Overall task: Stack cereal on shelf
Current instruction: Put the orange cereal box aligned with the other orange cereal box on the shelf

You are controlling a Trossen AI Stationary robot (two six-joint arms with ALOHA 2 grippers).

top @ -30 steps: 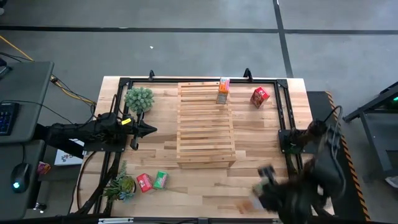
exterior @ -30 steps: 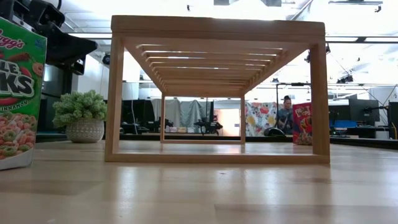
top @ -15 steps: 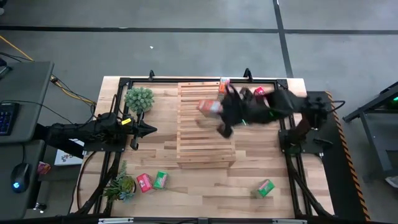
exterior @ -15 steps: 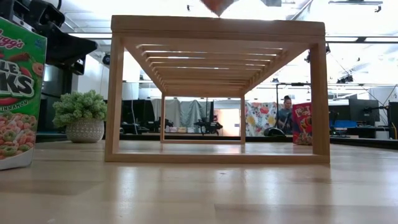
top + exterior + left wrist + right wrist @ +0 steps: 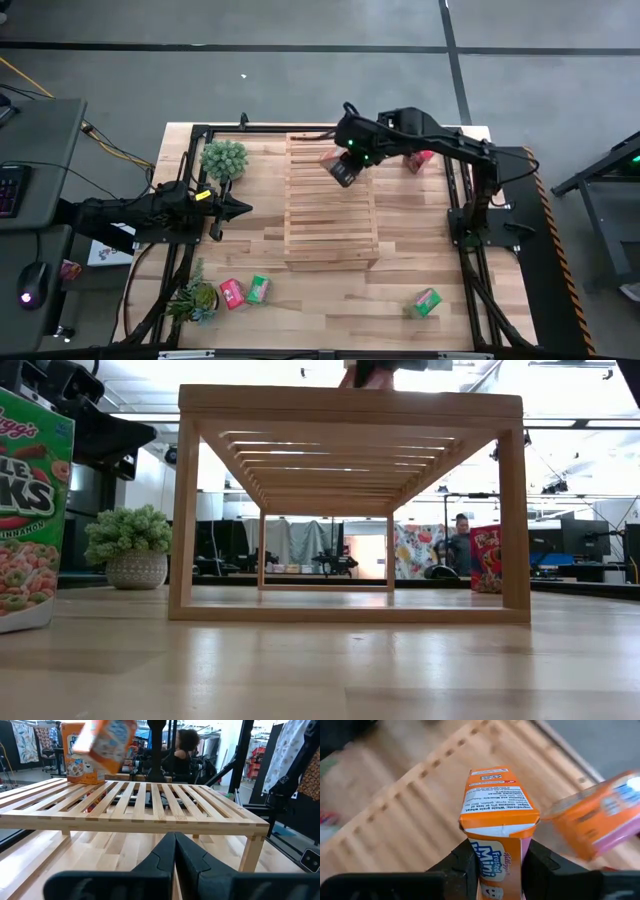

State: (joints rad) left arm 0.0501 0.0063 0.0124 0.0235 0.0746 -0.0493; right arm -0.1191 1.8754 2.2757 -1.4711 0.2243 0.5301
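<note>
Orange cereal box (image 5: 497,822) clamped in right gripper (image 5: 345,168), held above far end of shelf (image 5: 330,215), beside second orange box (image 5: 77,752) standing there. Left gripper (image 5: 240,209) closed, empty, beside shelf.

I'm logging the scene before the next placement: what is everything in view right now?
Shelf: one, light wood, table centre.
Orange cereal: two; held orange box over the shelf's far end, standing orange box on that end.
Red cereal: two; far-right red box on the table, near-left red box.
Green cereal: two; near-left green box beside the red one, near-right green box.
Potted plants: two, green, far plant and near plant, left of the shelf.
People: at least two, in the room behind.
Left gripper: shut, left of the shelf.
Right gripper: shut on the held orange box.
</note>
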